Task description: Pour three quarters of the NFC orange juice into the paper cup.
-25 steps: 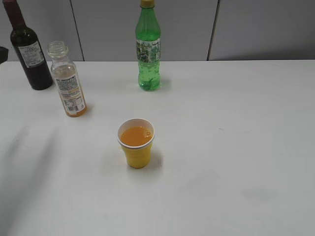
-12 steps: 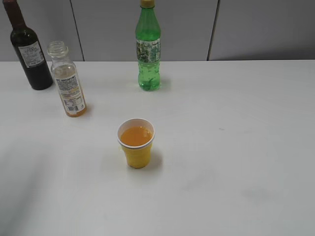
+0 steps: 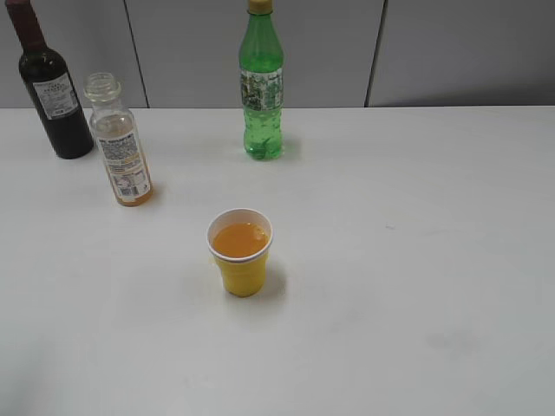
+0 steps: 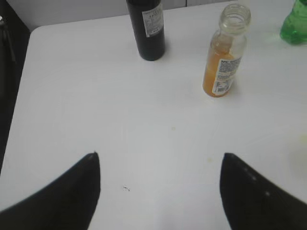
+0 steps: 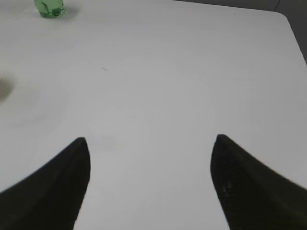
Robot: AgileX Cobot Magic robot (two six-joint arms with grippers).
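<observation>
The NFC orange juice bottle [image 3: 119, 143] stands upright and capless at the left of the white table, with a little orange liquid at its bottom. It also shows in the left wrist view [image 4: 223, 54]. The yellow paper cup [image 3: 240, 251] stands in the middle of the table, holding orange juice. My left gripper [image 4: 159, 155] is open and empty above bare table, well short of the bottle. My right gripper [image 5: 150, 139] is open and empty above bare table. Neither gripper shows in the exterior view.
A dark wine bottle [image 3: 50, 82] stands at the back left, close behind the juice bottle; it also shows in the left wrist view [image 4: 147, 26]. A tall green soda bottle [image 3: 261, 82] stands at the back centre. The table's left edge [image 4: 24, 72] shows in the left wrist view.
A dark object at the exterior view's left edge and the shadow on the table's left have gone out of view. The bottles and cup have not moved.
</observation>
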